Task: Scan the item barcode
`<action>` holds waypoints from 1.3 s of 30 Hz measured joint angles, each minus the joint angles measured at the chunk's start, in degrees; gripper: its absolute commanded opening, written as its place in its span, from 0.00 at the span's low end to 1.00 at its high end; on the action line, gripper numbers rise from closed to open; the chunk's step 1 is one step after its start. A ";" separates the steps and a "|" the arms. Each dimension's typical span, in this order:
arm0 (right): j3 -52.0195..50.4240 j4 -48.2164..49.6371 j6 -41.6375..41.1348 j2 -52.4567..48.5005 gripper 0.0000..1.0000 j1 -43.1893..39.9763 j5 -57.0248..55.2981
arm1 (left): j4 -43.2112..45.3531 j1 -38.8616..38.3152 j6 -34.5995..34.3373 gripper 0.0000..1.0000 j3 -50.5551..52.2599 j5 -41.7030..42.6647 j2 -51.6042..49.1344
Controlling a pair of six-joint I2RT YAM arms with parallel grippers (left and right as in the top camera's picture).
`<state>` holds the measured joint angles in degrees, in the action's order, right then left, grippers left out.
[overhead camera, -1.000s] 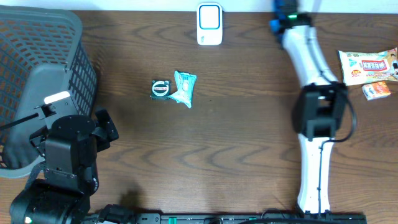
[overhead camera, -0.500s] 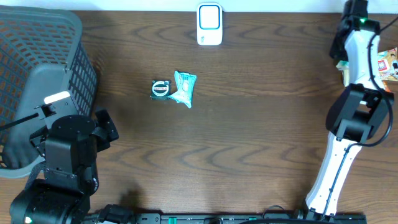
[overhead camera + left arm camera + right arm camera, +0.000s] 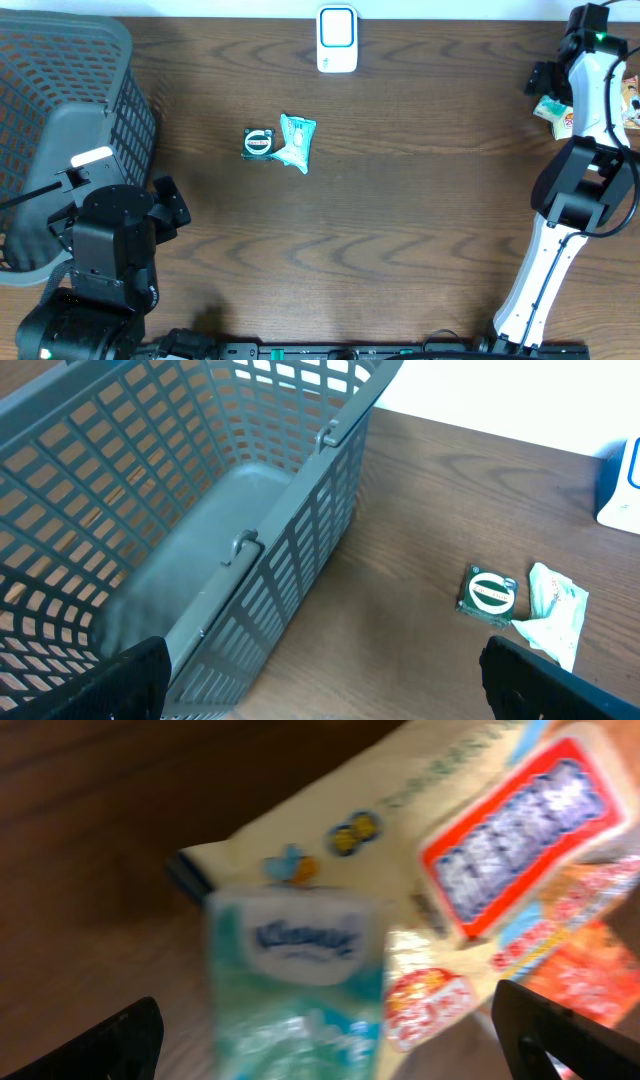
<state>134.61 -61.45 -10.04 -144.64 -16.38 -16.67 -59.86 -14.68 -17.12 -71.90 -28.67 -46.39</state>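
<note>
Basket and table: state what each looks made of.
Basket: grey moulded plastic, matte, judging by the even lattice walls and the smooth solid floor. Table: dark brown wood or wood-look laminate with a low sheen. Wavy grain shows, but which of the two it is stays unclear.

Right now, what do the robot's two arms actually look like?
The right arm has long white links joined by black joints, with a small green light near its wrist. The left arm is blocky and all black. Both arms' fingertips look black.
</note>
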 measured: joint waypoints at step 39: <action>-20.70 14.93 -2.62 9.07 0.98 41.20 47.28 | 0.00 0.00 0.00 0.98 0.00 0.00 0.00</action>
<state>113.91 -46.52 -12.67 -135.57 24.82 30.61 -59.86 -14.68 -17.12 -71.90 -28.67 -46.39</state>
